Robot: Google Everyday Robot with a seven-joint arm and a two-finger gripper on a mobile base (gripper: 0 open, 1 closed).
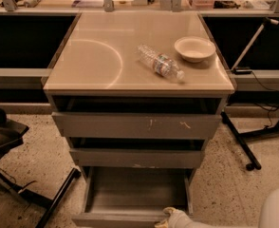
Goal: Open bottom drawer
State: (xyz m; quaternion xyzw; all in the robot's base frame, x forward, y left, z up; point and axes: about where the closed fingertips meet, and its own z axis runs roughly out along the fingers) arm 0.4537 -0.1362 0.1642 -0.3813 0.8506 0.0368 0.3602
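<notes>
The cabinet has three grey handleless drawers. The bottom drawer (130, 189) is pulled well out, its shallow grey box body open to view and empty; its front edge (116, 219) sits at the bottom of the view. The top drawer (134, 126) with white scratch marks and the middle drawer (134, 158) with a small pale chip each stand a little way out. My gripper (170, 217) is at the right part of the bottom drawer's front edge, pale, with the arm (277, 208) entering from the lower right.
On the beige cabinet top (97, 56) lie a plastic water bottle (161, 63) and a pale bowl (194, 49). A black chair base (16, 175) stands left on the speckled floor. A black stand leg (241, 146) runs on the right.
</notes>
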